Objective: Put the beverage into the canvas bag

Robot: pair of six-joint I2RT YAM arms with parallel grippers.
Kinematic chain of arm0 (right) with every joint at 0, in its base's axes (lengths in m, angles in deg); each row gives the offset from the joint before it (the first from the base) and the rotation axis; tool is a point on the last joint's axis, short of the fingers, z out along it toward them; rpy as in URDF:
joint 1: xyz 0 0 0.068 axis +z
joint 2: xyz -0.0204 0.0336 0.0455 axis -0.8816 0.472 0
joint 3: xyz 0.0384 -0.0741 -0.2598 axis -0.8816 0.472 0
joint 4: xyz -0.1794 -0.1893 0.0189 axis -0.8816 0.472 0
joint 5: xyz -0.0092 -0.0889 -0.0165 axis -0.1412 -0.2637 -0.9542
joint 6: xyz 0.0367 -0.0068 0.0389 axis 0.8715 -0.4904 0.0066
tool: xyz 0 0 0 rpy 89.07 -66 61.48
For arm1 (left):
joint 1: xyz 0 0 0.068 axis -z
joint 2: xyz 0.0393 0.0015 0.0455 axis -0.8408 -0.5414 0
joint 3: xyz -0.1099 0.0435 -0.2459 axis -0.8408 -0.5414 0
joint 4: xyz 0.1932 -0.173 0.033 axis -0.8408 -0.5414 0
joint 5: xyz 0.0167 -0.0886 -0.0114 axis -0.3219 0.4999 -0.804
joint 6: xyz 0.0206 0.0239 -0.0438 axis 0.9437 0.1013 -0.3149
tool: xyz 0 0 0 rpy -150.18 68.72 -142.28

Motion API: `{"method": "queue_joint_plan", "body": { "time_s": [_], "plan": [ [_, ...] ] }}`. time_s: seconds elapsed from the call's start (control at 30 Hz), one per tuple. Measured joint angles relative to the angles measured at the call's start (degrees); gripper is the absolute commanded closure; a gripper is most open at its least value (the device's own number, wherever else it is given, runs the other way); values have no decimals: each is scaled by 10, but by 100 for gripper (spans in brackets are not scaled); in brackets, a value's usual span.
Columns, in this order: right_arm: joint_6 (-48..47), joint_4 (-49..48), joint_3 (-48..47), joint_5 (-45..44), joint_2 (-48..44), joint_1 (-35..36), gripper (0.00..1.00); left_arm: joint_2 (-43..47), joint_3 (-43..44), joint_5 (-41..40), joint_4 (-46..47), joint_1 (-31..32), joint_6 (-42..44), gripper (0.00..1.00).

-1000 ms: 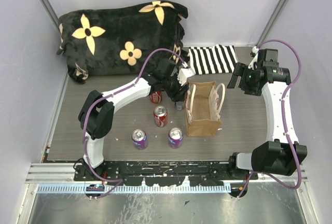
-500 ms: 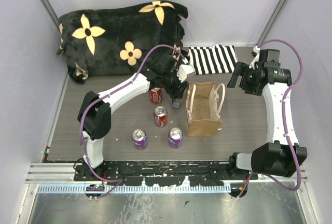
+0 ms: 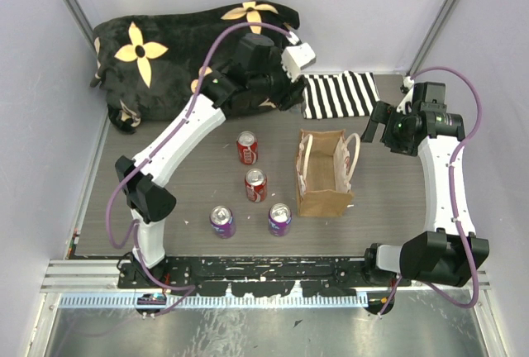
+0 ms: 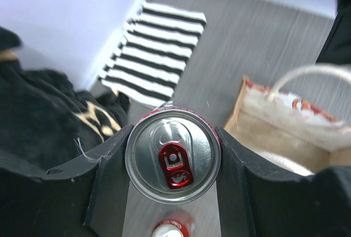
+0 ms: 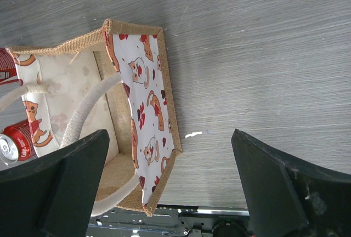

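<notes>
Beyond the open canvas bag (image 3: 323,197), left end effector (image 4: 173,159) grips beverage (image 4: 164,138).

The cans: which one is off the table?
The red-tabbed can, gripped by the left gripper. The two red cans and two purple cans stand on the table.

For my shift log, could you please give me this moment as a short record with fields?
left hand: shut on a red-rimmed can, raised near the striped cloth
right hand: open, empty, right of the bag
bag: upright, mouth open, no can inside
on the table: two red cans and two purple cans, standing left of the bag
</notes>
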Motion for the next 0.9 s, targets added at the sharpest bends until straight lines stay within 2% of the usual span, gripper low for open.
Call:
{"method": "queue_joint_plan", "body": {
  "time_s": [0.2,0.37,0.6,0.9],
  "plan": [
    [0,-1,2,0,-6,-6,0,-29,94,15,-9,8,-19,100],
    [0,-2,3,0,-10,-12,0,-47,83,21,-31,41,-23,100],
    [0,-4,3,0,-17,-23,0,-54,23,27,-40,94,-23,100],
    [0,-4,3,5,-18,-29,0,-77,5,26,-39,111,-17,100]
  ]
}}
